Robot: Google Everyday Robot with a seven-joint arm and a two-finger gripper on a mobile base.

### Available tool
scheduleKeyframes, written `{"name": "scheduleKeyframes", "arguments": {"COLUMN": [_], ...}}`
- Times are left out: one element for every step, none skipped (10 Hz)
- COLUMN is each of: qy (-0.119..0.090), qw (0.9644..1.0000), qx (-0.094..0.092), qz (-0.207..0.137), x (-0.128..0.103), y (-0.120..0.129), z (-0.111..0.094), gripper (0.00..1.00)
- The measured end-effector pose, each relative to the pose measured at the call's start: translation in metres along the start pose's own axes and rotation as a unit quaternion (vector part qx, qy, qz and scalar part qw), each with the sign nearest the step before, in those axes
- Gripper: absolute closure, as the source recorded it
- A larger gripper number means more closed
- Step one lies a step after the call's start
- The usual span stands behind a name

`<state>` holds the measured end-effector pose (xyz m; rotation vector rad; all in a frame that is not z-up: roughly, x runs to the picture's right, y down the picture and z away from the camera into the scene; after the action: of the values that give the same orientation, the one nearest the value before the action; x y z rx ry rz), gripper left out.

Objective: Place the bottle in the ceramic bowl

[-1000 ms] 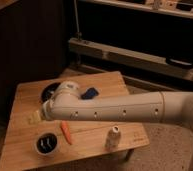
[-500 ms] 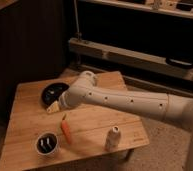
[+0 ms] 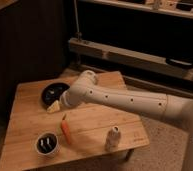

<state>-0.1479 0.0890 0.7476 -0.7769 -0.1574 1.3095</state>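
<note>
My gripper [image 3: 60, 101] sits left of centre in the frame, low over the near edge of the ceramic bowl [image 3: 45, 94]. The fingers are spread wide with nothing between them. The bottle [image 3: 112, 138] stands upright and untouched at lower centre-right, near the table's [image 3: 25, 110] front edge and well apart from me. So the step in hand is the reach – I'd judge it barely begun. I should swing toward the lower right, passing above the carrot [image 3: 65, 129] and clear of the small cup [image 3: 46, 143]. Then descend straight, straddle the rounded body below the neck, and close gently – it looks light and tippable.
</note>
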Motion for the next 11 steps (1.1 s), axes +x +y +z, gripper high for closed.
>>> {"name": "scheduleKeyframes", "arguments": {"qy": [0.004,0.009,0.016,0.018,0.019,0.019,0.020,0.020,0.021,0.031,0.044], "qw": [0.9999,0.9996,0.9990,0.9982,0.9979,0.9978,0.9978,0.9978,0.9978,0.9975,0.9959], "qx": [-0.003,-0.006,-0.009,-0.008,-0.008,-0.008,-0.008,-0.008,-0.007,0.010,0.047], "qz": [0.012,0.024,0.041,0.056,0.062,0.063,0.062,0.062,0.063,0.063,0.064], "x": [-0.002,-0.003,-0.001,0.004,0.006,0.007,0.007,0.006,0.007,0.004,0.000], "y": [-0.023,-0.053,-0.094,-0.126,-0.140,-0.144,-0.142,-0.142,-0.144,-0.147,-0.155], "z": [-0.001,-0.005,-0.011,-0.018,-0.021,-0.022,-0.021,-0.021,-0.022,-0.024,-0.028], "gripper": [0.20,0.20,0.20,0.20,0.20,0.20,0.20,0.20,0.20,0.20,0.20]}}
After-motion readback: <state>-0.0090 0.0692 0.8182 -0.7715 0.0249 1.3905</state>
